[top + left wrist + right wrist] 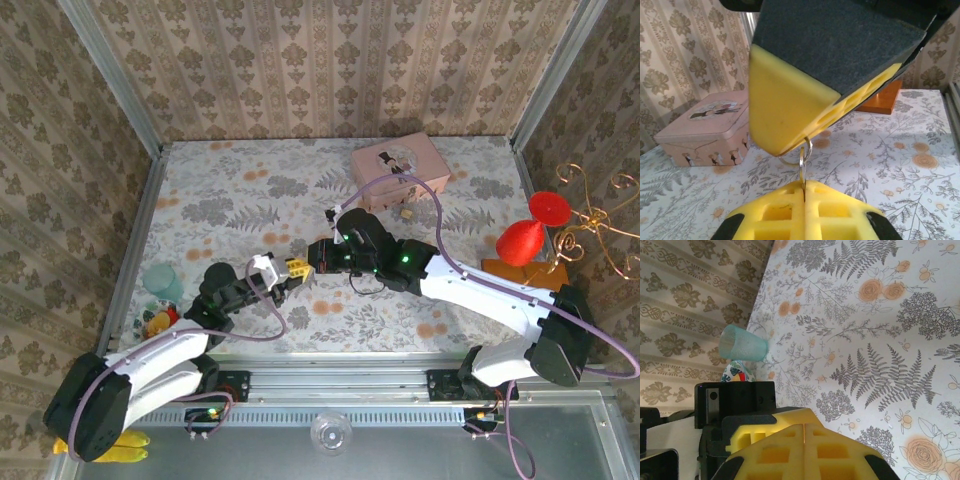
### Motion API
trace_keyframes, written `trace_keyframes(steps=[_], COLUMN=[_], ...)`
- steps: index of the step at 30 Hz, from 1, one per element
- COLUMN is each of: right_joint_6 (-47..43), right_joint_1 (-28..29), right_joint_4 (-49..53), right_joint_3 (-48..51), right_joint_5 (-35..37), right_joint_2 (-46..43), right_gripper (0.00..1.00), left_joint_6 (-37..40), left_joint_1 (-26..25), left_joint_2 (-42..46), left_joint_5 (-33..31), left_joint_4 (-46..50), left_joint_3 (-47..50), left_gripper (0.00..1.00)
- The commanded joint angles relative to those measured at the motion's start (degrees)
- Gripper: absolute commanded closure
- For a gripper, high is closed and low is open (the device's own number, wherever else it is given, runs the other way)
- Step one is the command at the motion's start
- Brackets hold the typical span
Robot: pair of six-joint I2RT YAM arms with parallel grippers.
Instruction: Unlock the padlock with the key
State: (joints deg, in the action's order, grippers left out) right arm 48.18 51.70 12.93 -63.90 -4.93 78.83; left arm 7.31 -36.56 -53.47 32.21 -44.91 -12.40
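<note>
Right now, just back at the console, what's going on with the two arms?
The arms meet in the middle, sharing the key. The left gripper is shut on its blade, and the right gripper is shut too, apparently pinching the key's ring at its tip. It looks like a handover or regrasp in the air. The padlock lies apart, just on the near side of the tin, with neither gripper touching it.

Robot test booth, wallpapered walls, floral tabletop
</note>
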Motion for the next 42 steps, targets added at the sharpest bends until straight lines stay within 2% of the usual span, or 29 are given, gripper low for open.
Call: trace_keyframes(steps=[1,4,8,10,15,20,25,30,36,42], right_joint_6=[0.5,0.2,1.0,1.9,4.6,7.3,9.7,13.2,20.5,24.7], right_joint_1=[0.2,0.2,-1.3,-2.4,-5.0,-5.5,-5.5,-5.8,-5.8,-3.9], right_joint_4=[-0.2,0.6,1.1,1.8,2.6,1.9,1.6,0.9,-4.3,-8.3], right_joint_3=[1.0,1.9,3.7,4.3,6.9,10.4,12.0,13.7,17.4,16.4], right_joint_5=[2.1,3.7,5.3,5.9,7.3,10.4,9.9,10.2,7.8,4.4], right_joint_2=[-1.2,-2.0,-3.3,-4.0,-6.7,-10.5,-12.1,-13.9,-13.7,-10.6], right_gripper=[0.99,0.90,0.86,0.74,0.59,0.53,0.49,0.49,0.50,0.50], left_joint_6=[1.7,3.1,4.9,5.2,7.1,11.4,17.8,26.5,29.3,31.8], left_joint_1=[0.2,0.1,0.1,-0.3,-1.2,-2.4,-5.6,-6.4,-6.7,-7.4], left_joint_2=[1.8,1.8,1.5,1.9,1.1,-4.2,-10.0,-9.0,-6.6,-4.4], left_joint_5=[-4.7,-10.2,-14.9,-17.6,-22.2,-27.2,-33.5,-27.4,-23.8,-19.0], left_joint_4=[3.5,5.3,11.1,14.8,19.8,23.1,27.0,22.3,21.0,18.7], left_joint_3=[-2.1,-3.0,-6.3,-8.0,-10.6,-14.1,-19.1,-16.8,-15.8,-13.0], left_gripper=[1.00,1.00,1.00,1.00,1.00,1.00,1.00,1.00,1.00,1.00])
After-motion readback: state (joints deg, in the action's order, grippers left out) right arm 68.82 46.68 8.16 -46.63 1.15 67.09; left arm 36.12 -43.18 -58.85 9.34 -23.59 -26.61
